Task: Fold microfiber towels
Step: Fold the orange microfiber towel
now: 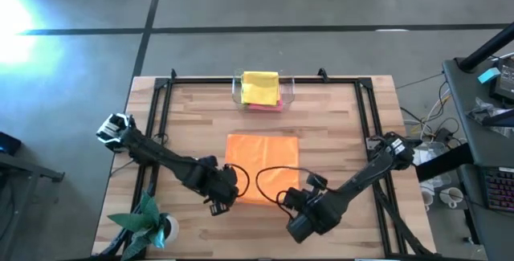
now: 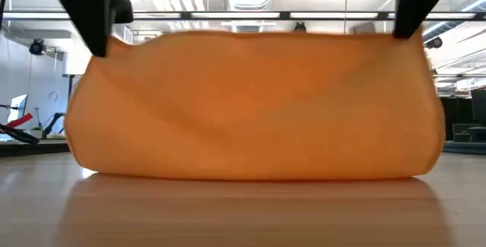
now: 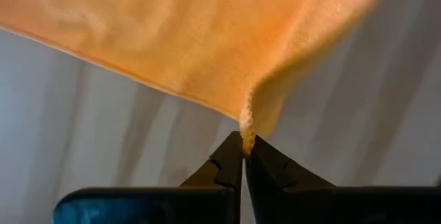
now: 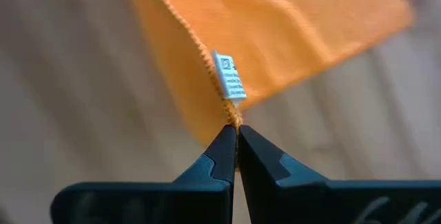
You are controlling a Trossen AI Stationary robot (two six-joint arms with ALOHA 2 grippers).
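From above, a soft square orange microfiber towel (image 1: 263,165) lies mid-way on the pale wooden tabletop (image 1: 337,124), its near corners pinched by the left gripper (image 1: 227,199) and right gripper (image 1: 291,205), while a folded yellow cloth (image 1: 260,87) sits in a clear plastic tray (image 1: 287,94) at the far edge. At table height the orange towel (image 2: 254,106) hangs as a broad sheet with its lower edge on the wood. The left wrist view shows its gripper (image 3: 244,149) clamped on a towel corner (image 3: 207,38), and the right wrist view shows its gripper (image 4: 235,133) clamped on a corner beside a small white label (image 4: 229,76).

light: bright, even | glare: floor (image 1: 32,12) top-left, high view | blur: wrist-view backgrounds soft
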